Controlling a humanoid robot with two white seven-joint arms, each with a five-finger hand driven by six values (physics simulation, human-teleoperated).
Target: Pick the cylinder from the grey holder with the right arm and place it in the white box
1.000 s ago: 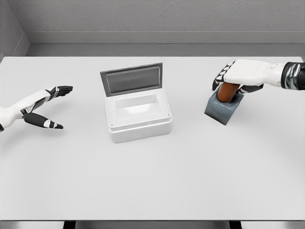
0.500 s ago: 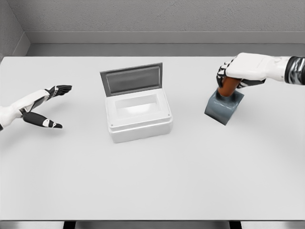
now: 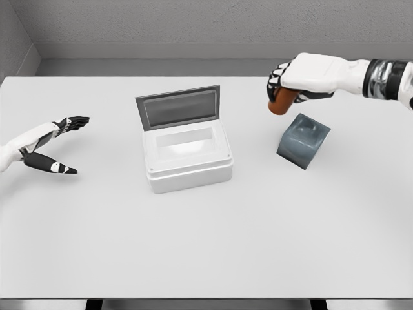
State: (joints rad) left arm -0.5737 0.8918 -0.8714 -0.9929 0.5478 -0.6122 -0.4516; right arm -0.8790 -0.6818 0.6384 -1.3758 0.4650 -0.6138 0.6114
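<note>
**Cylinder clear of the holder, box down and to the left**

The right hand (image 3: 298, 81), in the upper right of the frame, has its fingers curled around the reddish-brown cylinder (image 3: 280, 104). Only the lower end of the cylinder shows below the fingers, and it hangs in the air, apart from everything on the desk (image 3: 206, 245). The grey holder (image 3: 303, 141) sits just below and to the right of it, its socket empty.

The white box (image 3: 188, 158) stands in the middle of the frame with its lid (image 3: 179, 107) raised at the back, so the cavity is open from above. From the cylinder, that opening lies to the left and lower in the frame, with bare desk between. The cylinder's long axis looks tilted, its lower end pointing down and to the left, roughly toward the box. The carry probably calls for a leftward sweep that comes in over the box's right wall, forward of the upright lid.

The left hand (image 3: 48, 143) rests at the left edge with fingers spread, holding nothing. It is well apart from the box, on its far side from the cylinder.
</note>
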